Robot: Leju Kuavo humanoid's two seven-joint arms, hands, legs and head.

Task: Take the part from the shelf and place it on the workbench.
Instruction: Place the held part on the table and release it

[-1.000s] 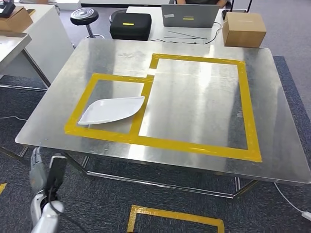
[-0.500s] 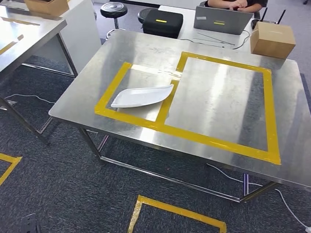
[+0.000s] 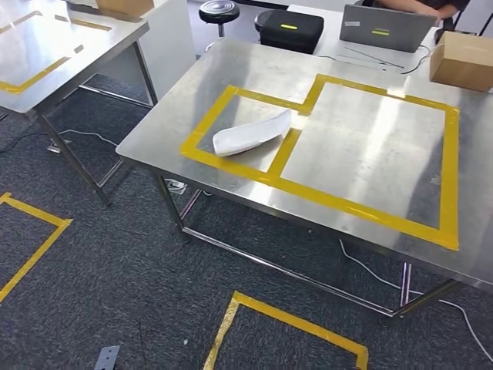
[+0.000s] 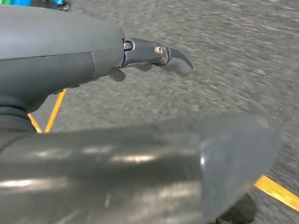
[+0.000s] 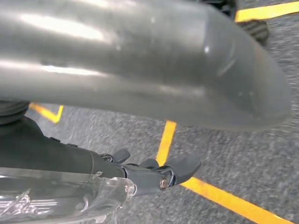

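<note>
— So, what's on that steel tabletop (image 3: 360, 154)?
— Brushed metal, shiny, marked out in yellow tape (image 3: 326, 196). A white part (image 3: 251, 132), smooth, leaf-shaped and shallow like a dish, lies inside the smaller taped square.
— And around it?
— Rough grey carpet (image 3: 116, 285) with more yellow tape lines. Behind, a cardboard box (image 3: 462, 60), a black case (image 3: 292, 29), a laptop (image 3: 387, 27).
— The hands?
— Left hand (image 4: 105, 60): dark fingers (image 4: 166, 53) nearly straight above the carpet, nothing in them. Right hand (image 5: 116, 172): fingers likewise stretched out, with something clear and glossy just beside them; whether it grips that, I can't tell.
</note>
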